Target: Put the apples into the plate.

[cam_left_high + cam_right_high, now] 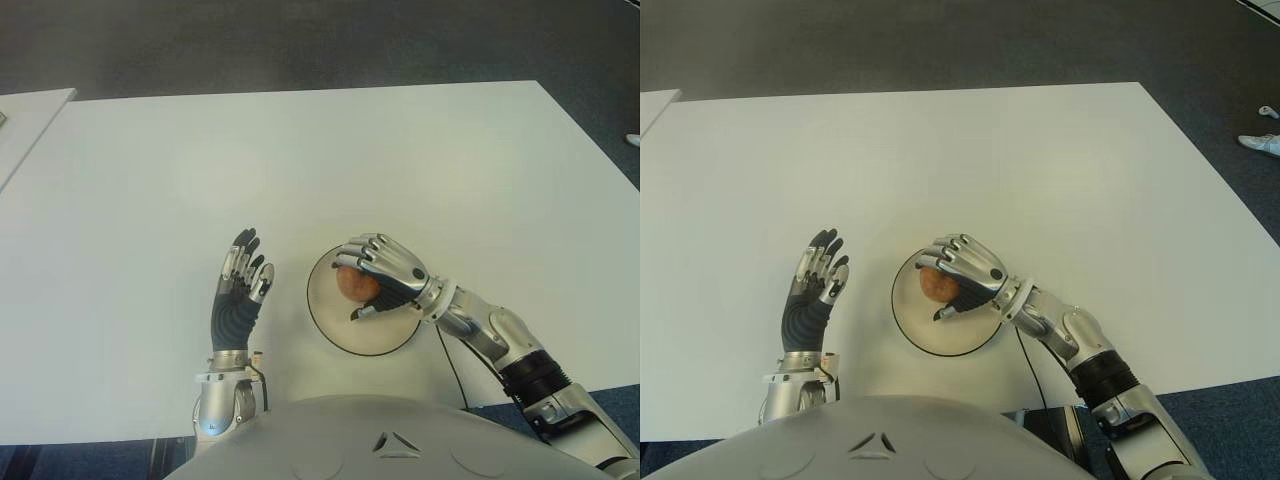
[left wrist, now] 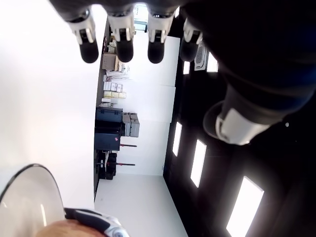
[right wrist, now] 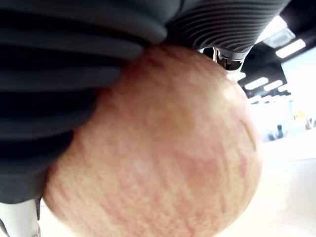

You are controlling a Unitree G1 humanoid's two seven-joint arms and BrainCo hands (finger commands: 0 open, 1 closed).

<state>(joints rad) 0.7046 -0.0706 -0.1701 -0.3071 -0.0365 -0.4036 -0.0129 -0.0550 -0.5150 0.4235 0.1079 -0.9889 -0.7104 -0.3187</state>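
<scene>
Left hand: the left hand (image 1: 240,290) shows just left of the plate, fingers straight and spread, holding nothing.
Right hand: the right hand (image 1: 385,275) is over the plate, fingers wrapped around the apple.
Apple: the apple (image 1: 355,284) is in that grasp, above the plate's middle.
Plate: the plate (image 1: 375,335) sits on the white table (image 1: 330,160), near its front edge.

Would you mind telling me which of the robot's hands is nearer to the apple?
The right. The right hand is wrapped around the apple over the plate, fingers curled on it. The left hand shows beside the plate on its left, open, apart from the apple.
</scene>
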